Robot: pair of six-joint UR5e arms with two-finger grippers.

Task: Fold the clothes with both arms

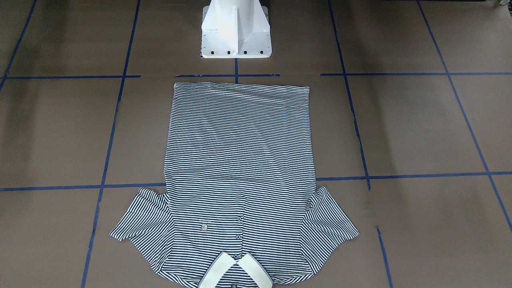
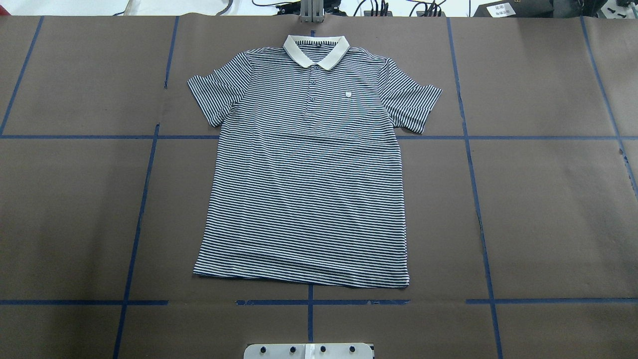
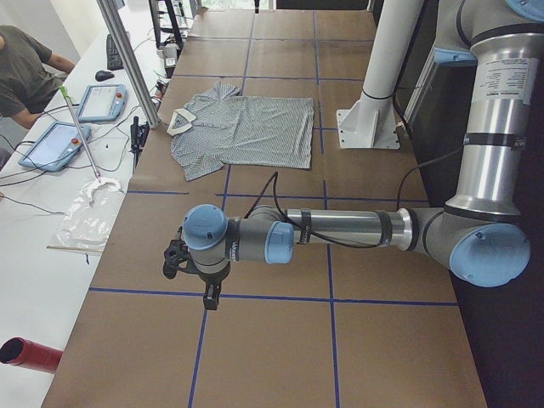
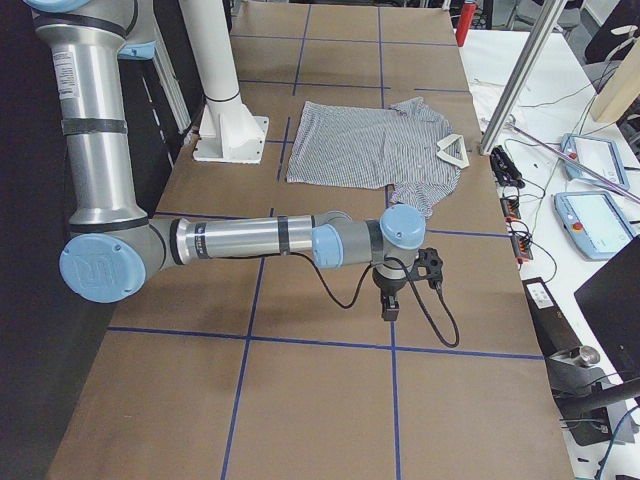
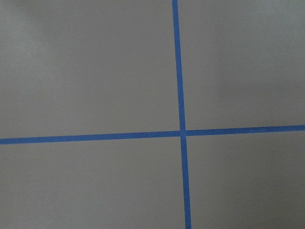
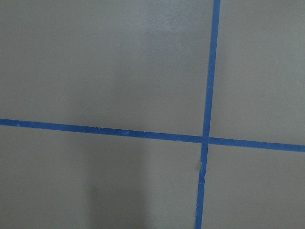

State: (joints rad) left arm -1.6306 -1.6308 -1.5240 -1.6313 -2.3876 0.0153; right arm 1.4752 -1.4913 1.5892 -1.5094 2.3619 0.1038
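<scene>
Above table [image 2: 548, 199], away from shirt [image 2: 306, 174] | left tool [image 3: 209, 296]: opening cannot tell | right tool [image 4: 389, 303]: cannot tell

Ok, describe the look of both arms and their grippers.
Left arm and right arm: silver-grey tubes, light-blue joint caps, a white printed label on the upright link, a black cable looping near each wrist. Left gripper and right gripper: small, black.

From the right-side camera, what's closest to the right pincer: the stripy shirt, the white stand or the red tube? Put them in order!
1. The stripy shirt, mid-table, just past the right pincer.
2. The white stand, beside the shirt's hem, on the robot's side.
3. The red tube, at the far end, on the operators' side.
</scene>
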